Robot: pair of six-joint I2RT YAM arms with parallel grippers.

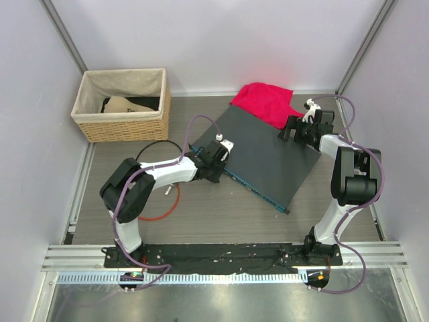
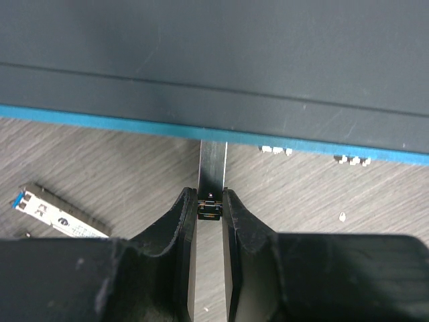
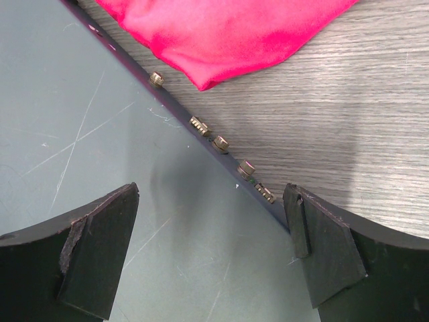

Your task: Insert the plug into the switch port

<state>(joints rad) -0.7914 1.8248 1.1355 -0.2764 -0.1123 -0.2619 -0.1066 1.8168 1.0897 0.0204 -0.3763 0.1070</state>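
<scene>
Broadly, the worktop (image 1: 221,221) carries the dark-grey switch (image 1: 268,157) slanting across the middle of the overhead view. At its upper-right corner the right gripper (image 3: 211,201) stands wide apart, holding nothing, astride the rear edge (probably to brace the box against a push). The left gripper (image 2: 210,201) pinches the plug (image 2: 213,161) narrowly at bottom centre of its wrist view, nose-on to the teal front face (image 2: 100,119) just above; the switch port itself is hidden.

My claw (image 2: 210,200) pinches the silvery plug (image 2: 213,164). Its far tip meets the box's teal face (image 2: 100,119), perhaps entering a port. A spare module (image 2: 59,216) lies to the left.
</scene>
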